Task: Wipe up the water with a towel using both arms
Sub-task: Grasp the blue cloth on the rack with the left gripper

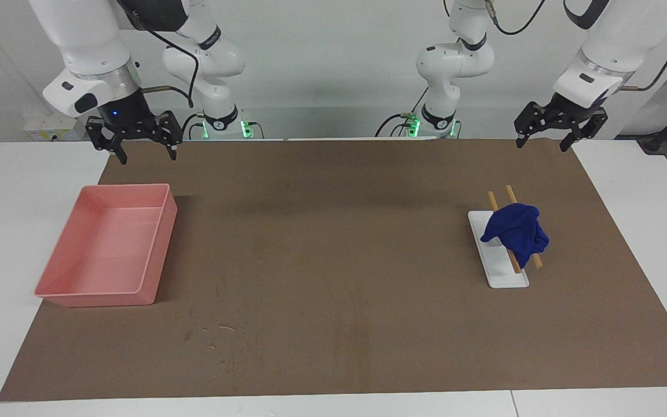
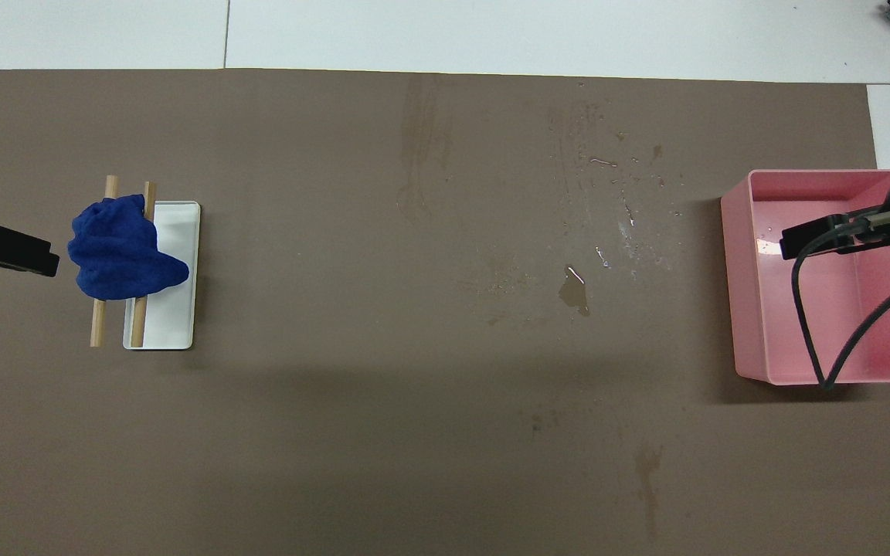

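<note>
The deep-blue towel (image 1: 516, 231) lies bunched over two wooden sticks (image 1: 537, 260), one on a small white tray (image 1: 507, 278) and one beside it, toward the left arm's end; it also shows in the overhead view (image 2: 124, 251). A small puddle of water (image 2: 575, 292) and scattered drops (image 2: 630, 228) lie on the brown mat between the towel and the pink tray, closer to the pink tray. My left gripper (image 1: 543, 145) hangs open and empty, raised over the mat's edge at the robots' end. My right gripper (image 1: 145, 155) hangs open and empty, raised over the mat's edge by the pink tray.
A pink tray (image 1: 162, 243) stands at the right arm's end of the brown mat (image 1: 333, 260); its floor shows a small wet glint (image 2: 766, 245). White table (image 1: 646, 191) borders the mat on three sides.
</note>
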Robot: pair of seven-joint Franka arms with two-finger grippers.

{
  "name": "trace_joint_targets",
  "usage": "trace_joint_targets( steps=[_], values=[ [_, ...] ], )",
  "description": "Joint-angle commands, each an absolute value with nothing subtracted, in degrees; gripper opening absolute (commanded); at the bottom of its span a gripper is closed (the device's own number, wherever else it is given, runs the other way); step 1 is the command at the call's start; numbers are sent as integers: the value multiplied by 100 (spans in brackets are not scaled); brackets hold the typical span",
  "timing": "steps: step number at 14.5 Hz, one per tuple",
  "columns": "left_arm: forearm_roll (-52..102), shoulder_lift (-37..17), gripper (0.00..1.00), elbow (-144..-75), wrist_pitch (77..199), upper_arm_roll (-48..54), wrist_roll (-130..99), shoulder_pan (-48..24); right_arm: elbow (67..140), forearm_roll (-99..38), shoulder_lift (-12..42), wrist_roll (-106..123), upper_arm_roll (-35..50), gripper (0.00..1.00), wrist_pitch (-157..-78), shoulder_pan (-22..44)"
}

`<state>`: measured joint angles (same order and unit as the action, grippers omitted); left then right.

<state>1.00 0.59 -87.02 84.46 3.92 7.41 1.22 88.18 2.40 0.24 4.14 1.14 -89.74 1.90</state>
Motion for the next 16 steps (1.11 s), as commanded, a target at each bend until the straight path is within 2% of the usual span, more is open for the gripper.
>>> trace_joint_targets(
  steps=[1,4,7,12,16],
  values=[
    [35,88,100,-8692,8499,325,826,35,8930,272,-97,475,149,100,-8930,123],
    [35,166,100,-8937,8813,316,809,79,8930,272,-97,475,149,100,-8930,123],
    [-17,571,100,-10139,10208,281,747,184,8930,272,-97,483,149,100,-8921,123],
    [-272,89,100,-10879,11836,290,-25,404,8947,246,-158,510,202,100,-8781,220],
    [-272,88,100,-11531,12479,290,-457,316,8973,246,-193,449,439,100,-8587,220]
  ],
)
